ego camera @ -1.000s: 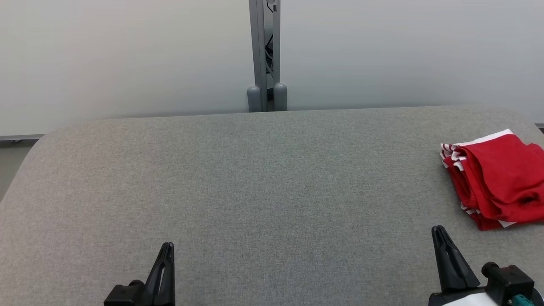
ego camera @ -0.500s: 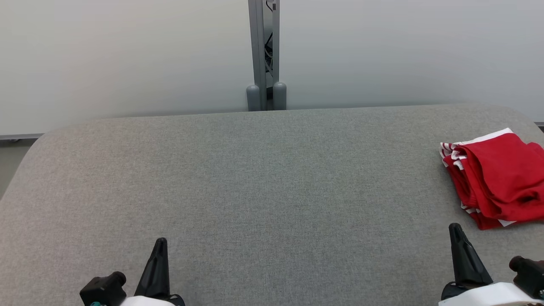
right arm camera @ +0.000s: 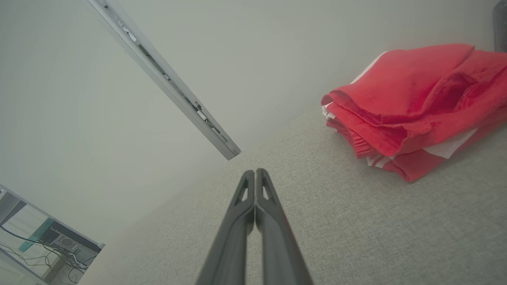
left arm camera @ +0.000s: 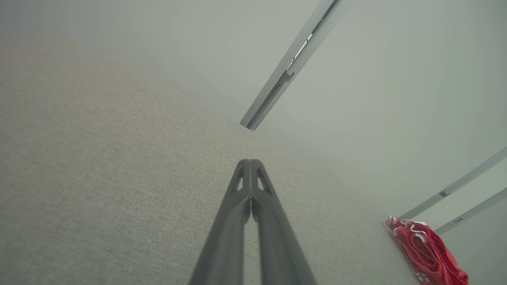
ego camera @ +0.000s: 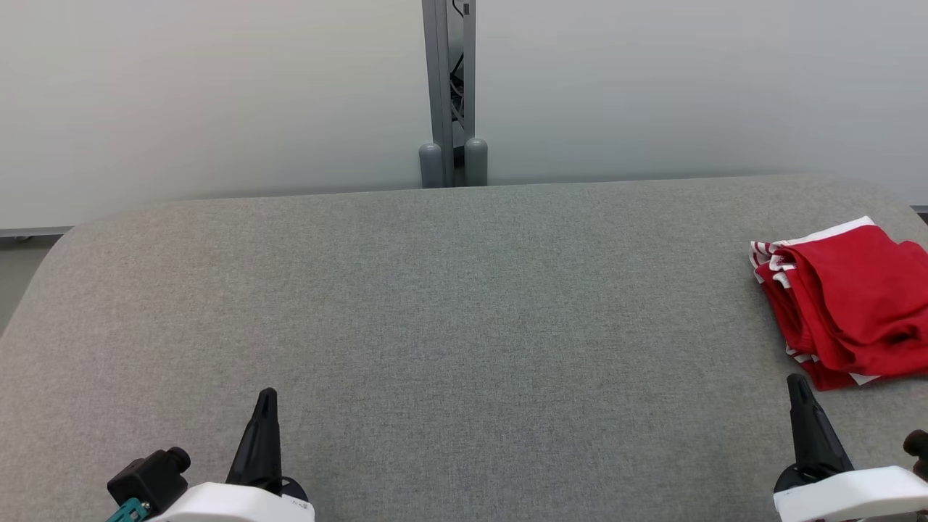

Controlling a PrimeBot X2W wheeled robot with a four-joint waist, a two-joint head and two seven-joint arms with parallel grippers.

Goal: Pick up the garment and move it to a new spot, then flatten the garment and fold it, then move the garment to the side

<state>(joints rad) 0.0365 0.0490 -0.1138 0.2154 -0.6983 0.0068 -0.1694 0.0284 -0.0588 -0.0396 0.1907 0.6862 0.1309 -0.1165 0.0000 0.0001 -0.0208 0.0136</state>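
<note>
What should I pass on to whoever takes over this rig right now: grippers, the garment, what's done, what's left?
Left gripper: jaws shut, holding nothing, over the near left of the grey table.
Right gripper: jaws shut, holding nothing, near right, just short of the garment and not touching it.
Garment: red with white trim, lying in a folded bundle at the table's right edge.
Done, by the look of it: the fold and the move to the side.
Left: probably nothing; check that the fold is tidy.
</note>
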